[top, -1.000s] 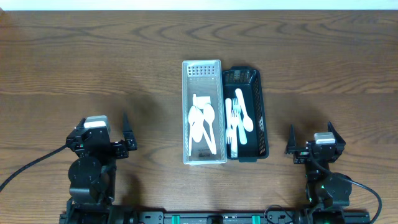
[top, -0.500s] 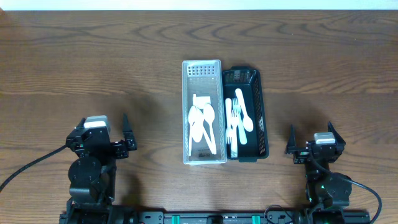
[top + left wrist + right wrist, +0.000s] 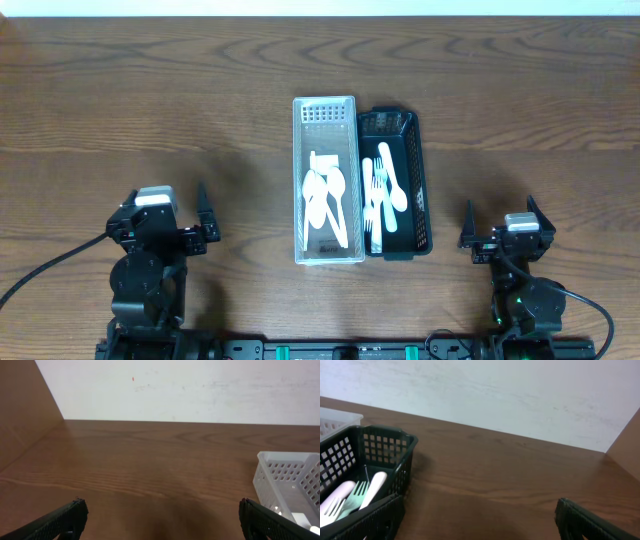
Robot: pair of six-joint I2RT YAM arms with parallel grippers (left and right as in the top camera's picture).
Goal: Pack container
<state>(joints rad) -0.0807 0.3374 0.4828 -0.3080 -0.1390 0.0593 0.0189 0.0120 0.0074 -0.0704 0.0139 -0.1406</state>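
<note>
The left tool [image 3: 203, 212] sits wide open and holds nothing, parked near the front edge of the worktop [image 3: 150, 90], well apart from the baskets. The right tool [image 3: 497, 223] mirrors it on the other side, also spread wide and empty. In each wrist view the two dark fingertips [image 3: 65, 517] show at the lower corners, with mostly bare wood between them and part of the baskets at one side, which fits arms at rest rather than reaching.

Farther out, at the middle of the worktop, a white basket [image 3: 326, 108] and a black basket [image 3: 400, 122] stand side by side, long walls touching. The white basket holds white spoons [image 3: 325, 200]; the black one holds white forks and a spoon [image 3: 382, 195]. The sorting by type suggests cutlery is being gathered into the containers, and no loose pieces show on the wood. The baskets lie between the arms, so either tool could likely reach them.

Against the overhead frames from a second and half a second before, nothing differs: arms, baskets and cutlery sit exactly as they did.
</note>
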